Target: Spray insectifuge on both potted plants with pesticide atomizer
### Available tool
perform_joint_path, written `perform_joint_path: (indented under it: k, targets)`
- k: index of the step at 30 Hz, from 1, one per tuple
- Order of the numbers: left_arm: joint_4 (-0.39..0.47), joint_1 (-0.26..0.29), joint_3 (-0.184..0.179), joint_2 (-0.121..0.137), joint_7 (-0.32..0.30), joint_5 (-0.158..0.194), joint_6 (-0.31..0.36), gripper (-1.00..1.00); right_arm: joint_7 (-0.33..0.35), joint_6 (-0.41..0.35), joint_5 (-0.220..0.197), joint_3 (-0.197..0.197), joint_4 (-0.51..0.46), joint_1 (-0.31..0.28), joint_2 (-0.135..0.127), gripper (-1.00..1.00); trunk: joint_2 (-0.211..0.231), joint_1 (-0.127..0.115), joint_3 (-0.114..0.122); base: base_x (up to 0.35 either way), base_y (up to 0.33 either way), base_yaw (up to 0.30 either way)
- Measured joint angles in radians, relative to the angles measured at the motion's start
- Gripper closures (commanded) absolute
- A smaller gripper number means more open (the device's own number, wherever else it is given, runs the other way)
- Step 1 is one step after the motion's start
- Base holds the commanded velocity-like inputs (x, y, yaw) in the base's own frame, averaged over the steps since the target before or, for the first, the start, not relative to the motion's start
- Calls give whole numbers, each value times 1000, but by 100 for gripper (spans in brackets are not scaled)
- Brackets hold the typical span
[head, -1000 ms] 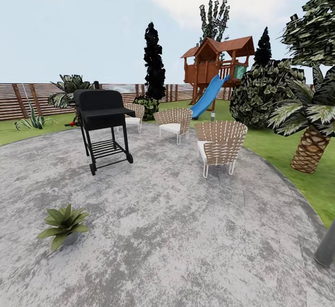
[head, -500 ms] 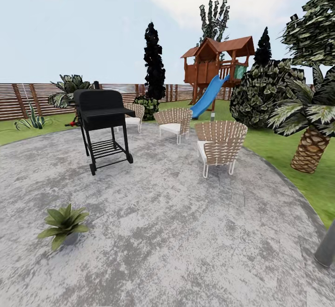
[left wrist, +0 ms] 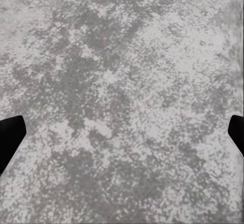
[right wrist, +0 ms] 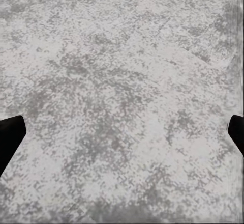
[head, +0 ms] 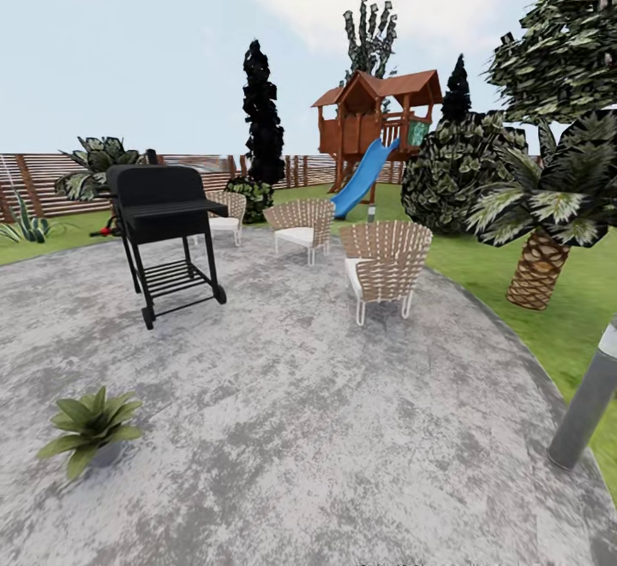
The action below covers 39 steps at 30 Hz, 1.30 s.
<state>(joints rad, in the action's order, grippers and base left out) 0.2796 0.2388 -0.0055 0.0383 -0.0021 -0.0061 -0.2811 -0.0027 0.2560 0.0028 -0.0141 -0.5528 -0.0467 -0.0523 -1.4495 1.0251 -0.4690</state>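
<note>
One potted plant (head: 86,429), a low rosette of broad green leaves in a tiny grey pot, sits on the round mottled grey paving (head: 308,429) of the garden, at the near left in the head view. The pesticide atomizer is out of view. My left gripper (left wrist: 122,137) is open, its black fingertips (left wrist: 9,137) wide apart over bare paving. My right gripper (right wrist: 122,137) is open too, fingertips (right wrist: 10,135) spread above the same grey surface, with nothing between them.
A black grill (head: 163,223) stands at the middle left. Three wicker chairs (head: 386,270) sit behind it and to its right. A grey post (head: 587,403) rises at the near right, a palm (head: 540,249) beyond it on the lawn. A slat fence (head: 51,180) and a playhouse with a slide (head: 368,133) stand at the back.
The whole head picture has shifted left, so the camera has turned right. More of the grey post shows now. The things themselves have not moved.
</note>
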Motion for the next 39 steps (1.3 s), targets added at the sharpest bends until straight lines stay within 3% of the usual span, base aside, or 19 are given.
perform_joint_path:
  k: [20, 39]
  targets:
    - [-2, 0, -4, -2, -2, -5, -10, -100, 0, 0, 0, -1, 19, 0, 0, -100, 0, 0, 0, 0, -9, -265]
    - [-2, 0, -4, 0, -2, -5, -10, -100, 0, 0, 0, -1, 19, 0, 2, -100, 0, 0, 0, 0, -264, -266]
